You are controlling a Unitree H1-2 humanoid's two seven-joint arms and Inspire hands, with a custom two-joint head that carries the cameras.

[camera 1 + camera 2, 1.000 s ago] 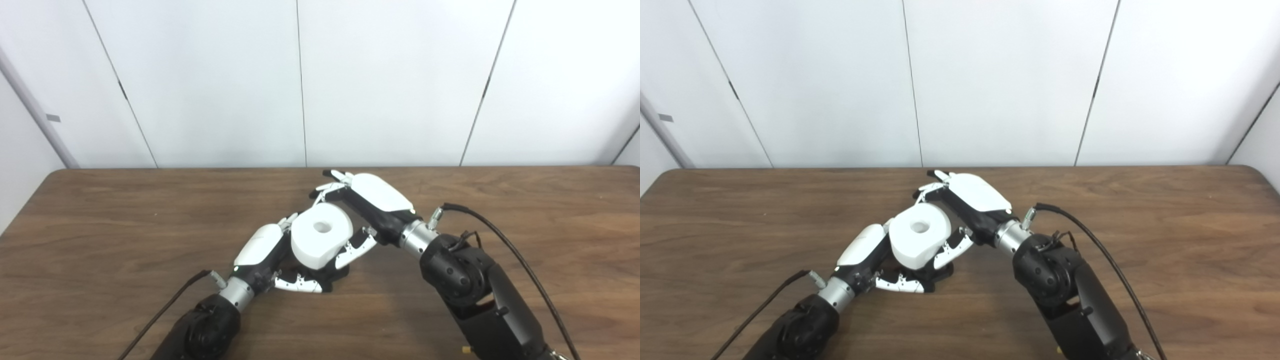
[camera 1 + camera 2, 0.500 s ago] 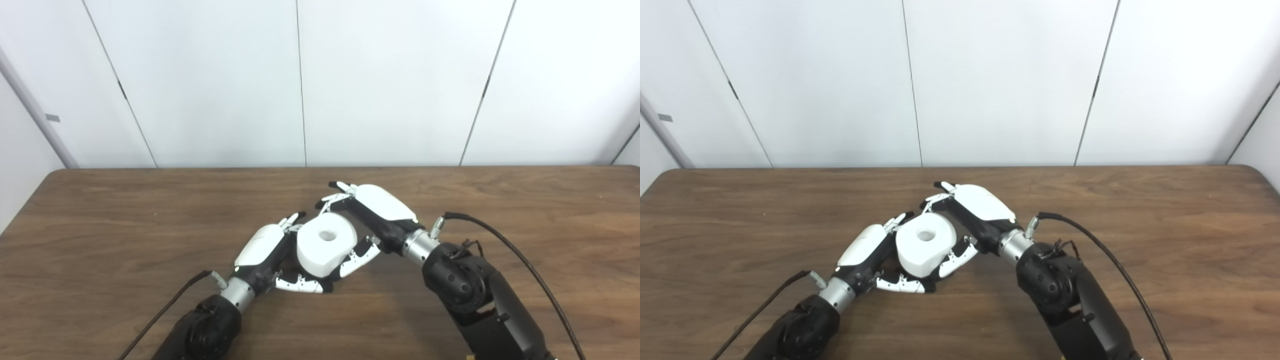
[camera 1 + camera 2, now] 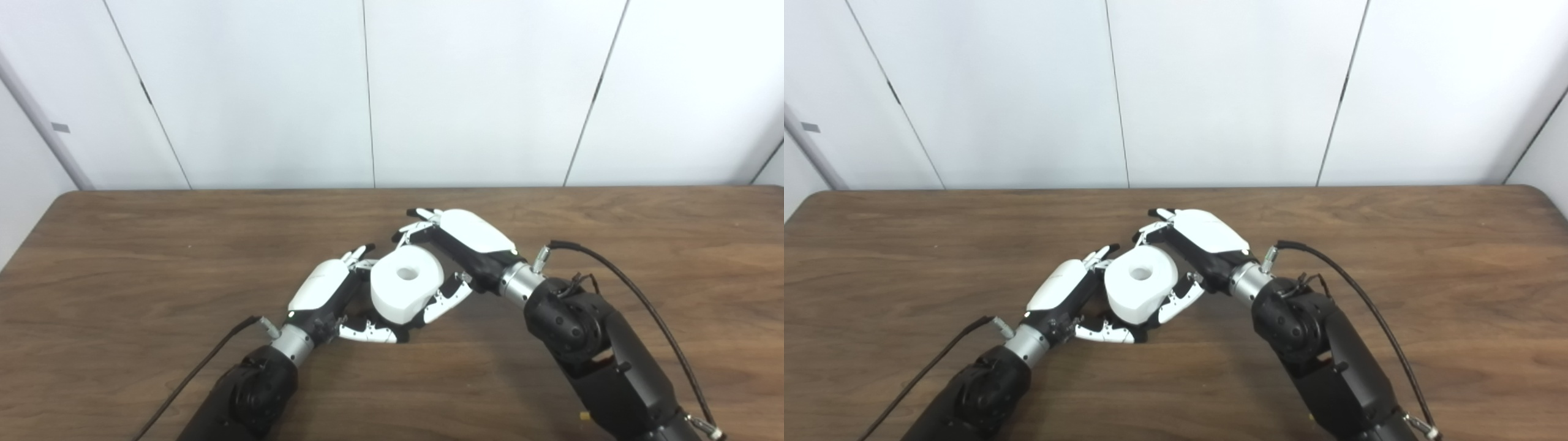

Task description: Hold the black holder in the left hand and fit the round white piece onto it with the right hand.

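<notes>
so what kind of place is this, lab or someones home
Probably a lab or test room, not a home: a bare wood-grain table against plain white wall panels, with only the round white piece and the black holder under it between the left hand and right hand.

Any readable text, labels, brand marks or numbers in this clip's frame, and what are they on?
None can be read in either view.
round white piece: plain, no print.
left hand and right hand: plain white shells, no marking.
table and wall panels: bare.
small grey tag on the wall at far left: too small to read.
</notes>
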